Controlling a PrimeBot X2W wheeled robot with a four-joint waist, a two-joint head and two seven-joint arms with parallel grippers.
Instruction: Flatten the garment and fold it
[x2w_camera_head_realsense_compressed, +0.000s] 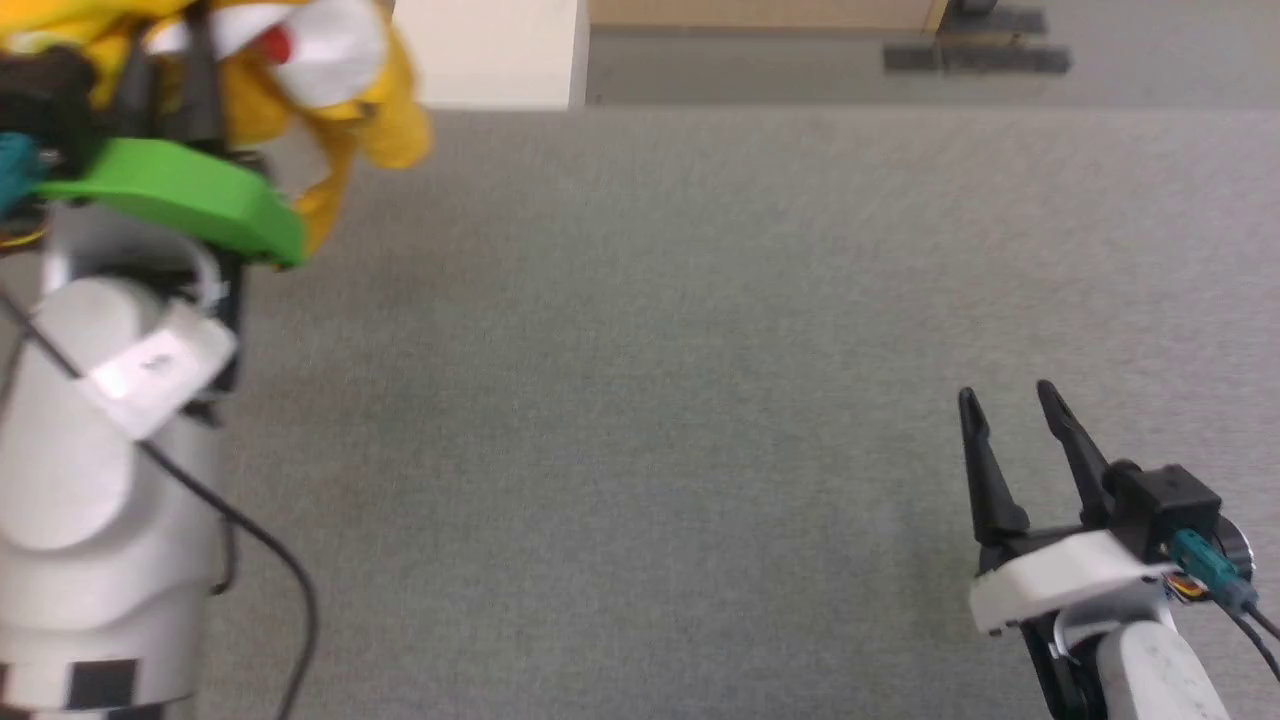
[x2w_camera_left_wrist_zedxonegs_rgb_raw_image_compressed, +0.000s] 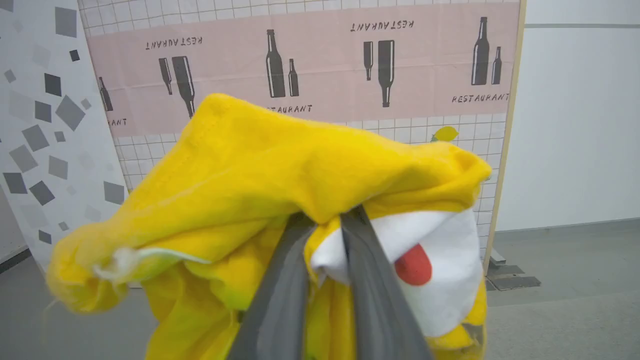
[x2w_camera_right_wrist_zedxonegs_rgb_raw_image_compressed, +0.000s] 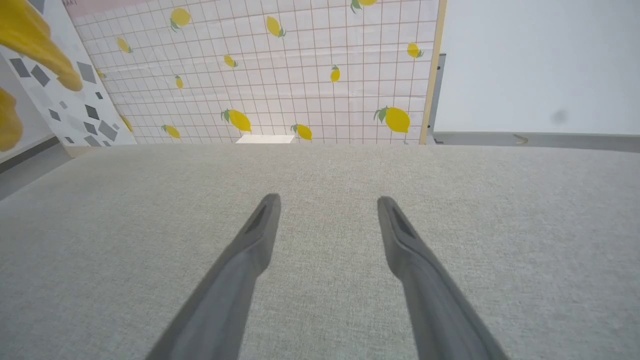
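Nearest, the right gripper (x2w_camera_head_realsense_compressed: 1007, 395) sits low over the grey fabric-covered table (x2w_camera_head_realsense_compressed: 640, 400), its two dark fingers spread apart with nothing between them. In its own wrist view the same gap shows bare grey cloth.

Further out on the robot's left, behind the green wrist bracket (x2w_camera_head_realsense_compressed: 190, 195), the left gripper (x2w_camera_left_wrist_zedxonegs_rgb_raw_image_compressed: 327, 220) is clamped on the yellow T-shirt (x2w_camera_left_wrist_zedxonegs_rgb_raw_image_compressed: 280, 165). Its fingers meet on a gathered wad of it. The shirt hangs as a crumpled bundle at the table's far left corner and looks lifted off the surface. A white printed patch (x2w_camera_left_wrist_zedxonegs_rgb_raw_image_compressed: 440, 280) with a red dot (x2w_camera_left_wrist_zedxonegs_rgb_raw_image_compressed: 413, 265) is turned toward the left wrist camera.

The shirt reads as light, soft knit with no stiffness, so it will sag, fold over itself and trail wherever it is carried. The present pinch seems to catch several layers at once, which would keep it balled up rather than let it open.

A better hold would be a single-layer edge, such as a shoulder, a sleeve cuff or a hem corner. With one gripper on each side, the cloth could be drawn taut and laid flat. Which part each dangling lobe belongs to cannot be told from here.

Beyond stand the backdrop panels, one printed with bottles (x2w_camera_left_wrist_zedxonegs_rgb_raw_image_compressed: 325, 65) and lemons and one with grey squares.
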